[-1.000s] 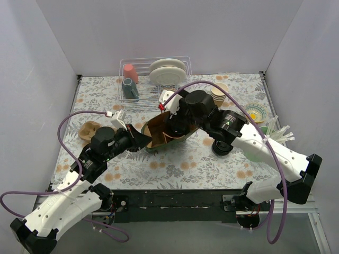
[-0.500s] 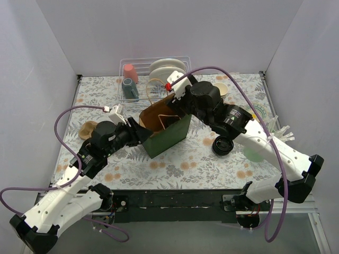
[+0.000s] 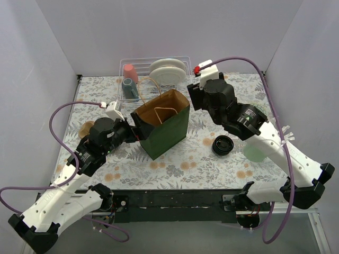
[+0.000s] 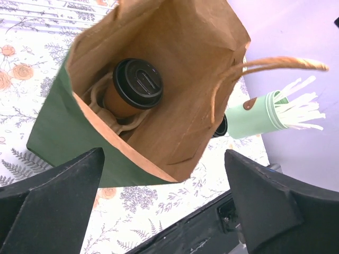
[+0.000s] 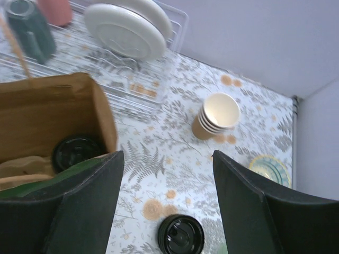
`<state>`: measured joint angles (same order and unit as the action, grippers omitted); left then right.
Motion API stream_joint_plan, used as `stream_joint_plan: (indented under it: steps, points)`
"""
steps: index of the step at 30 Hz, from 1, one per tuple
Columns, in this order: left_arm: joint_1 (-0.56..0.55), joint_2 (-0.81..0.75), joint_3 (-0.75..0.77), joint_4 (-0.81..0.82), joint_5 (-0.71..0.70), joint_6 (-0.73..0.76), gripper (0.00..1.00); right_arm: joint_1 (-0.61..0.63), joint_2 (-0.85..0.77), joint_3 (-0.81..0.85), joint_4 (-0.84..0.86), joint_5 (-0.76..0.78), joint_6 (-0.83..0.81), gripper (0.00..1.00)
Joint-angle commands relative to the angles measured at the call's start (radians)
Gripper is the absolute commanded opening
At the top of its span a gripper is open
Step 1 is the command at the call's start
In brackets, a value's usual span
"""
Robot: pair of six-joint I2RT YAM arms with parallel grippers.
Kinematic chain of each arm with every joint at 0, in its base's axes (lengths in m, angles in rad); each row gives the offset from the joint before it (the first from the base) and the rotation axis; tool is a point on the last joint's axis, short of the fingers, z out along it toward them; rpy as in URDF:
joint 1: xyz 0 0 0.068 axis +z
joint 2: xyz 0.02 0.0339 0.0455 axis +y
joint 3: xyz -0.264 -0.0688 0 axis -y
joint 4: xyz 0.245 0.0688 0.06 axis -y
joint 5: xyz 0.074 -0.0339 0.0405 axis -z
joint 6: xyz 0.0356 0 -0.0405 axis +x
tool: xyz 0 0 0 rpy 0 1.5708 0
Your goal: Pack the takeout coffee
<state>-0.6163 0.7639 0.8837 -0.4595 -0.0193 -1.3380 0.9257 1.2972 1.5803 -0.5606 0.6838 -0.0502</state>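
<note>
The takeout coffee (image 4: 136, 84), a brown paper cup with a black lid, stands in a pulp carrier inside a green paper bag (image 3: 168, 129) with a brown lining. The bag stands upright mid-table with its mouth open. The cup's lid also shows in the right wrist view (image 5: 77, 151); the top view hides the cup. My left gripper (image 3: 135, 130) is open and empty at the bag's left side, its fingers spread wide (image 4: 164, 159) over the bag's near rim. My right gripper (image 3: 194, 100) is open and empty (image 5: 167, 159), just right of the bag's top edge and apart from it.
A loose black lid (image 3: 222, 145) lies right of the bag. A stack of lidless tan cups (image 5: 216, 115) stands behind it. A wire dish rack (image 3: 153, 100) with cups and white plates is at the back. A mint straw holder (image 3: 257, 151) is at the right, and a pulp carrier (image 3: 87, 128) at the left.
The bag went from lying tilted to standing upright. My right gripper let go of its rim and drew back up and to the right. My left gripper stayed at the bag's left side.
</note>
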Motion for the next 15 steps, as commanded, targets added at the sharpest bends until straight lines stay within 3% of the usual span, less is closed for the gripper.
stream_joint_plan:
  steps: [1, 4, 9, 12, 15]
  points:
    - [0.001, -0.026, 0.044, -0.03, -0.034, 0.043, 0.98, -0.095, -0.036, 0.023, -0.14, 0.102, 0.183, 0.75]
    - [0.001, -0.041, 0.044, -0.019, -0.042, 0.054, 0.98, -0.219, -0.038, 0.04, -0.287, 0.114, 0.301, 0.73]
    - [0.001, -0.044, 0.08, -0.037, -0.07, 0.06, 0.98, -0.442, -0.082, 0.006, -0.393, 0.071, 0.351, 0.69]
    - [0.001, -0.04, 0.115, -0.068, -0.097, 0.08, 0.98, -0.599, -0.108, -0.052, -0.4, 0.054, 0.313, 0.71]
    - [0.001, -0.044, 0.139, -0.082, -0.108, 0.103, 0.98, -0.723, -0.145, -0.13, -0.338, 0.022, 0.27, 0.67]
